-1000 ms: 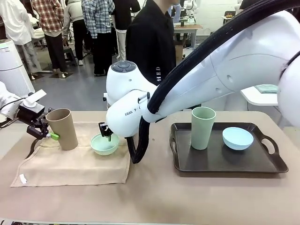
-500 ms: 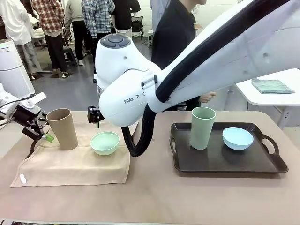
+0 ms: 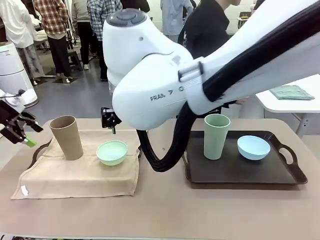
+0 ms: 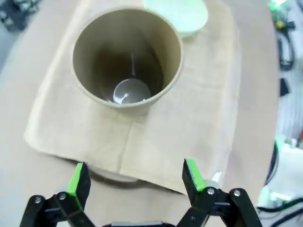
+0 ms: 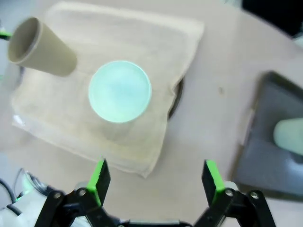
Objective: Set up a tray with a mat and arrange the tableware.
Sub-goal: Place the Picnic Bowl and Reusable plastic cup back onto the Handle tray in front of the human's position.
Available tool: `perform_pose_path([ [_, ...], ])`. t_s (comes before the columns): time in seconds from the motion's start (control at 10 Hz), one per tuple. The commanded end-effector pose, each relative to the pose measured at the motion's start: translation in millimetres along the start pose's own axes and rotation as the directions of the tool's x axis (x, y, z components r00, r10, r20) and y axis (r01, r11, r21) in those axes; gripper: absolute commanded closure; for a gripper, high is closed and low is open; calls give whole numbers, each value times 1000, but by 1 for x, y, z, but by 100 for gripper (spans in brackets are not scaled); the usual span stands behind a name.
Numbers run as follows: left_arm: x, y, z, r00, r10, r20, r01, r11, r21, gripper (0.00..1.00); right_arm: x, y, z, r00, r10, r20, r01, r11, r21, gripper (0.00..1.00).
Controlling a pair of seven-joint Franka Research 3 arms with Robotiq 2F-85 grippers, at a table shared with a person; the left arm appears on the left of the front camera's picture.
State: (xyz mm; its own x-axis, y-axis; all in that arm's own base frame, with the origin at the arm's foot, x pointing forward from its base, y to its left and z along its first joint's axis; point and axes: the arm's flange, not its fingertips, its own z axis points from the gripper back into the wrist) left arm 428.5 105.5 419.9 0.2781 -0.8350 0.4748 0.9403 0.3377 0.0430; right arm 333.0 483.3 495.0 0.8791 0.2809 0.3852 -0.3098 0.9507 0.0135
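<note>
One bit of writing — on an arm
The big white right robot arm (image 3: 165, 75) has small dark letters "FRA" on its side.

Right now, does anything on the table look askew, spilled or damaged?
Nothing is spilled or tipped. The beige mat lies loosely over the left tray, overhanging its edges onto the table. The dark tray holding the pale green cup and light blue bowl has no mat.
</note>
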Motion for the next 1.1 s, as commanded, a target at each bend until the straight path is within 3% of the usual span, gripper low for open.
perform_pose_path([
  [0.0, 45, -56, 19, 980, 199, -26, -191, 965, 179, 0, -16, -5, 30, 998, -66, 5, 66, 996, -63, 0],
  [0.1, 65, -73, 26, 941, 337, -11, -324, 911, 254, 0, -23, -7, 55, 995, -95, 36, 97, 991, -91, 0],
  [0.2, 86, -84, 32, 903, 418, 103, -430, 864, 262, 0, -28, -9, 75, 990, -119, 75, 126, 987, -97, 0],
  [0.3, 107, -98, 40, 865, 453, 215, -497, 834, 240, 0, -33, -12, 91, 981, -162, 103, 171, 982, -85, 0],
  [0.4, 126, -113, 43, 848, 466, 254, -520, 826, 219, 0, -39, -15, 102, 970, -218, 106, 227, 970, -82, 0],
  [0.7, 161, -138, 69, 878, 449, 164, -469, 877, 109, 0, -65, -26, 125, 979, -205, 18, 206, 975, -84, 0],
  [0.8, 167, -138, 80, 885, 439, 155, -460, 877, 139, 0, -68, -35, 120, 981, -189, -34, 185, 979, -89, 0],
  [0.9, 169, -138, 91, 893, 435, 113, -448, 882, 145, 0, -66, -44, 105, 980, -160, -119, 136, 973, -185, 0],
  [1.0, 166, -138, 62, 879, 443, 174, -468, 871, 147, 0, -61, -19, 126, 976, -218, 24, 219, 972, -88, 0],
])
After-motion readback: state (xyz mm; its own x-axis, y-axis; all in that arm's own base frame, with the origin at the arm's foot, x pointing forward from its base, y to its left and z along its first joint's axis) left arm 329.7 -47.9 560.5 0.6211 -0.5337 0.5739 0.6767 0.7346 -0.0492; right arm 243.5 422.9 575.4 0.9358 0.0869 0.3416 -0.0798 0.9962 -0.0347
